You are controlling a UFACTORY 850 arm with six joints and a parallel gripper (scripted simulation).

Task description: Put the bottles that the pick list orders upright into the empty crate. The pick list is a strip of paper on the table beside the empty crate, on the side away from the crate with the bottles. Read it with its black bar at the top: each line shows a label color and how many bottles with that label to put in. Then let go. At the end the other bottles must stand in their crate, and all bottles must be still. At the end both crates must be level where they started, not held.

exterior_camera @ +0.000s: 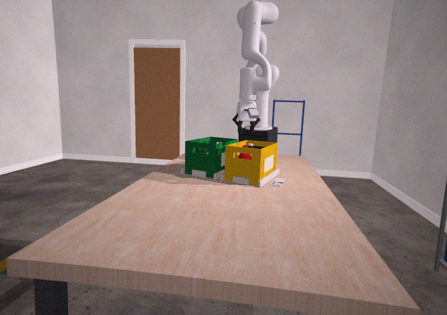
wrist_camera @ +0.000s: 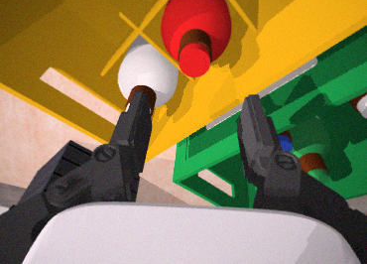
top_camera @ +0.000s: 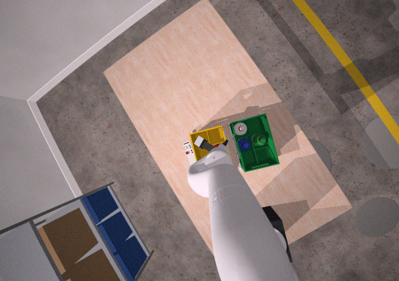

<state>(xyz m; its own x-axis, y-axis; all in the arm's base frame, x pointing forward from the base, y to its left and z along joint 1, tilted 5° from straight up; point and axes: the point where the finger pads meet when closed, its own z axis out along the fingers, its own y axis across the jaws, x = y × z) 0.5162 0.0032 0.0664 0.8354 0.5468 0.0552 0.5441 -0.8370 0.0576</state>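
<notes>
My gripper (exterior_camera: 246, 125) (wrist_camera: 194, 110) is open and empty, hanging a little above the yellow crate (top_camera: 215, 136) (exterior_camera: 249, 169) (wrist_camera: 60, 33). In that crate a red-label bottle (wrist_camera: 195, 23) (exterior_camera: 245, 155) and a white-label bottle (wrist_camera: 149, 74) stand upright; the left finger overlaps the white bottle's neck in the wrist view. The green crate (top_camera: 259, 164) (exterior_camera: 202, 156) (wrist_camera: 208, 152) beside it holds a white bottle (top_camera: 240, 129), a blue bottle (top_camera: 244, 144) (wrist_camera: 284, 143) and a green bottle (top_camera: 260, 139). The pick list (top_camera: 187, 149) (exterior_camera: 277, 183) lies on the table (top_camera: 177, 62) (exterior_camera: 216, 232) next to the yellow crate, showing white 1 and red 1.
The arm's black base (exterior_camera: 258, 134) stands on the table behind the crates. A shelf rack (top_camera: 96, 233) stands on the floor off the table's corner, and a blue frame (exterior_camera: 288, 116) stands behind the arm.
</notes>
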